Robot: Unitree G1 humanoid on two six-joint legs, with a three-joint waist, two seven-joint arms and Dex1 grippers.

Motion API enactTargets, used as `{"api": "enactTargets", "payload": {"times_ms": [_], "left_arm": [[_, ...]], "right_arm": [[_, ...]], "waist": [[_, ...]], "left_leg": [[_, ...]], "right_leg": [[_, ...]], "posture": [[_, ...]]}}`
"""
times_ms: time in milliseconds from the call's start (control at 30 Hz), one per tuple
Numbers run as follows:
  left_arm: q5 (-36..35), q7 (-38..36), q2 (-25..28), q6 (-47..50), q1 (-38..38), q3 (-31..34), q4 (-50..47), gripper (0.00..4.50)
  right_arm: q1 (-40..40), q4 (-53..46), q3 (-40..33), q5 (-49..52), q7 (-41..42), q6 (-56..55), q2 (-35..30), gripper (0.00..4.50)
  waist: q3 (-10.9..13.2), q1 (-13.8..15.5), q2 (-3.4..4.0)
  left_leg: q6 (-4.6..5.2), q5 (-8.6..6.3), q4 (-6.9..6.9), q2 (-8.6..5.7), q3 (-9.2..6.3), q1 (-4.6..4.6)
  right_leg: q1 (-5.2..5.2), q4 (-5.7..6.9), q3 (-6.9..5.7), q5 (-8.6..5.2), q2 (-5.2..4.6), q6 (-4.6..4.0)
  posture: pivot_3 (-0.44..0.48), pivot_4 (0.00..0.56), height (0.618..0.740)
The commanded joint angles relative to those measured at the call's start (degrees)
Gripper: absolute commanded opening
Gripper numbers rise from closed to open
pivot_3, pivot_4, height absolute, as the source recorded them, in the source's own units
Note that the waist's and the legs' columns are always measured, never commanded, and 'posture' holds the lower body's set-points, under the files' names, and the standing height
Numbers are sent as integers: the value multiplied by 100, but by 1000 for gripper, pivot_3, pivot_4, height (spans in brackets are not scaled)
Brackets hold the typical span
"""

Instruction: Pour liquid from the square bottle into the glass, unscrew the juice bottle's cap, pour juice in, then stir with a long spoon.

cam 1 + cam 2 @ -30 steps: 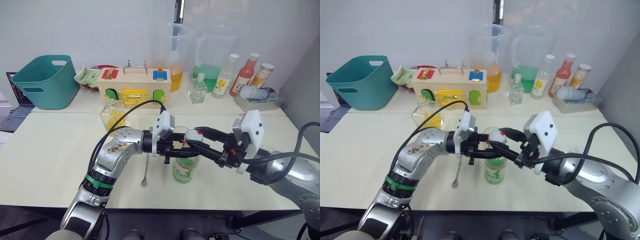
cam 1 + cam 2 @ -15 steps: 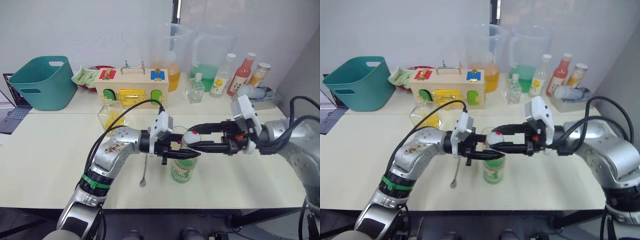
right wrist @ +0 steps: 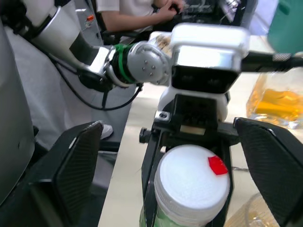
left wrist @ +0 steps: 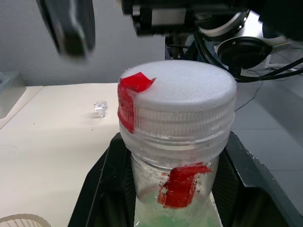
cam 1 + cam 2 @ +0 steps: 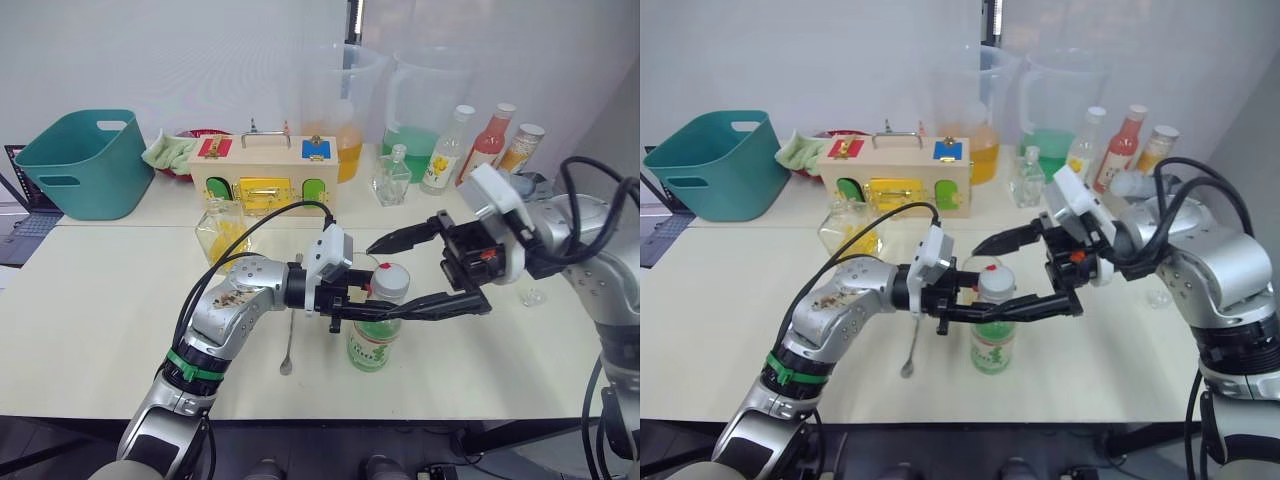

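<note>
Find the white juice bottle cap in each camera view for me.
Left eye: white round screw cap, centre, atop bottle.
Right eye: cap, centre.
Left wrist: cap, centre.
Right wrist: cap, bottom centre.
Shared landmark: the cap's red tape.

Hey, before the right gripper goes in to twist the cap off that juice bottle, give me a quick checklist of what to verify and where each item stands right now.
1. Juice bottle upright on the table: ok.
2. Left gripper clamped on the bottle's neck: ok.
3. Cap on the bottle: ok, still on.
4. Right gripper open wide enough for the cap: ok.
5. Right fingers around the cap: not ok, one finger sits above and behind it, the other is on the near side of it.
6. Glass safely clear of the bottle: cannot tell.
</note>
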Motion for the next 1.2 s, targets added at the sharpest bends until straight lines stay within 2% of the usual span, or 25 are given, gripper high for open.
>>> {"api": "enactTargets", "payload": {"times_ms": [33, 133, 267, 500, 667, 767, 967, 1067, 1200], "left_arm": [[-40, 22, -4, 2, 15, 15, -50, 1533], [-43, -24, -30, -25, 21, -14, -7, 1533], [-20, -106, -78, -89, -16, -58, 104, 1533], [16, -198, -158, -185, -110, -75, 287, 1533], [39, -241, -200, -237, -153, -84, 365, 1533], [50, -255, -215, -263, -167, -81, 396, 1533], [61, -206, -200, -275, -160, -57, 376, 1533], [57, -170, -184, -260, -143, -43, 336, 1533], [57, -123, -159, -247, -112, -34, 278, 1533]], "right_arm": [[687, -1016, -934, 457, -1022, 309, -8, 4500], [1254, -1671, -1412, 747, -2030, 583, 126, 4500], [1772, -2236, -1688, 840, -3238, 850, 259, 4500], [2203, -2707, -1902, 1298, -4432, 1099, 262, 4500], [2335, -2816, -1839, 1517, -4886, 1135, 195, 4500], [2368, -2821, -1760, 1611, -5068, 1166, 164, 3719], [2289, -2682, -1558, 1720, -5162, 1190, 36, 1675], [2243, -2622, -1468, 1749, -5109, 1172, -22, 1603], [2137, -2520, -1199, 1570, -4478, 973, -188, 1603]], "waist": [[0, 24, -1], [0, 32, 0], [0, 22, 0], [0, 28, 0], [0, 39, 0], [0, 44, 0], [0, 49, 0], [0, 48, 0], [0, 42, 0]], "left_leg": [[0, 0, 0, 1, -5, 1], [0, 0, 1, -1, -5, -3], [0, 0, 1, -1, 0, 3], [0, 0, 1, -2, -1, 5], [0, 0, 1, -2, -1, 5], [0, 0, 1, -2, -1, 4], [0, 0, 2, -2, -1, 5], [0, 0, 2, -2, -1, 6], [0, 0, 2, -2, 0, 8]], "right_leg": [[2, 4, -4, 0, 0, 0], [2, 3, -4, 0, 0, 0], [4, 4, -2, 0, -1, 0], [9, 4, -2, 0, 0, -1], [10, 2, -2, 0, -1, -1], [10, 2, -2, 0, -1, -1], [12, 2, -2, 0, 0, -1], [13, 2, -2, 0, 0, -1], [15, 1, -2, 0, 0, -1]], "posture": [[0, 150, 740], [0, 150, 740], [0, 150, 740], [0, 150, 740], [0, 150, 740], [0, 150, 740], [0, 150, 740], [0, 150, 740], [0, 150, 740]]}}
